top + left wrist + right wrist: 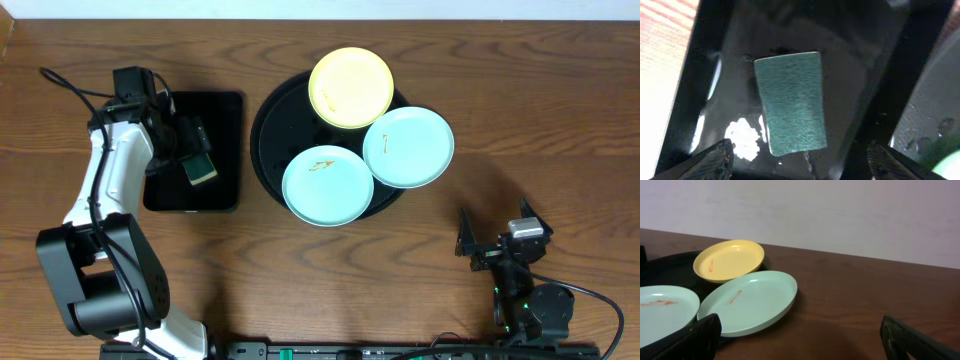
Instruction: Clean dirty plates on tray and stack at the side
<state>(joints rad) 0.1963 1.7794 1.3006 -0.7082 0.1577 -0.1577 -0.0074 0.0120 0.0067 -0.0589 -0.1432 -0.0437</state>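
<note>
Three plates lie on the round black tray (262, 130): a pale yellow plate (350, 87) at the back, one blue-green plate (408, 147) on the right and another (328, 185) at the front. All carry small orange smears. My left gripper (192, 148) hovers open over a green sponge (200, 170) that lies flat and free on the rectangular tray. In the left wrist view the sponge (791, 102) rests ahead of the spread fingertips (715, 160). My right gripper (497, 225) is open over bare table, right of the plates (747, 302), with nothing in it.
The small rectangular black tray (225, 110) sits left of the round tray, its surface wet and glossy with a bright glare patch (742, 137). Brown wooden table (560, 120) surrounds both trays. A pale wall (840, 210) rises behind the table.
</note>
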